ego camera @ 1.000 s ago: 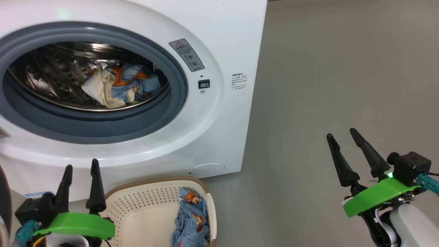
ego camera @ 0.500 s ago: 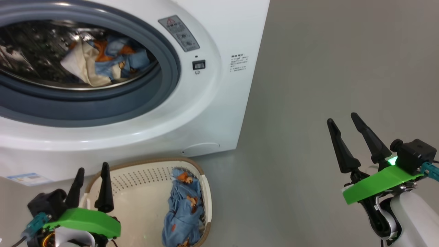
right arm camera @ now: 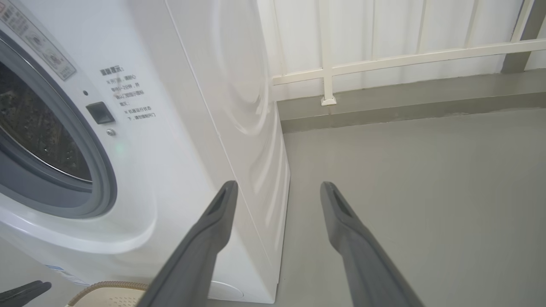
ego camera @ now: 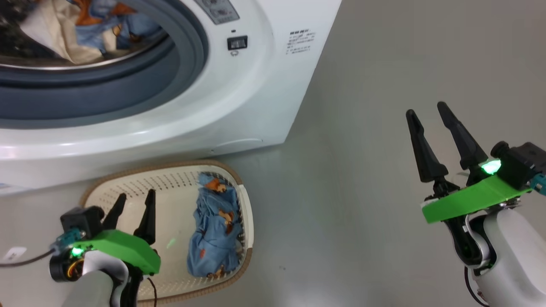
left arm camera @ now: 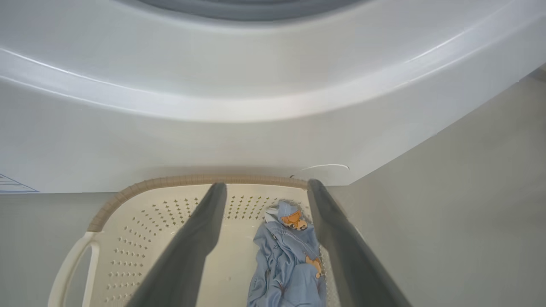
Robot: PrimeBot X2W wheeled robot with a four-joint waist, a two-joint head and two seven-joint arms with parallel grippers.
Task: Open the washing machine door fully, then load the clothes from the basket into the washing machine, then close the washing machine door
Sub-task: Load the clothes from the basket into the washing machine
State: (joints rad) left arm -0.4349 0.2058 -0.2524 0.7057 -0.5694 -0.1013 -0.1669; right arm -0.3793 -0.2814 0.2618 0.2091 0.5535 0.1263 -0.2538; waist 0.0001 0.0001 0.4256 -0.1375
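- left fingers (ego camera: pixel 148 215) spread wide, holding nothing, hovering over the left half of the basket (ego camera: pixel 128 187).
- blue bear-print clothes (ego camera: pixel 213 230) lie in the basket just right of those fingers; more lie in the washing machine (ego camera: pixel 256 94) drum beyond.
- right fingers (ego camera: pixel 422 149) wide apart, empty, above the floor (ego camera: pixel 362 192), well right of the basket.

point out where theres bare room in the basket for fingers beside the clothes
Free: the left half of the cream perforated plastic basket, between its left wall and the light blue bear-print garment; also the grey floor right of the basket. Crowded: the basket's right side, where the garment lies against the wall.
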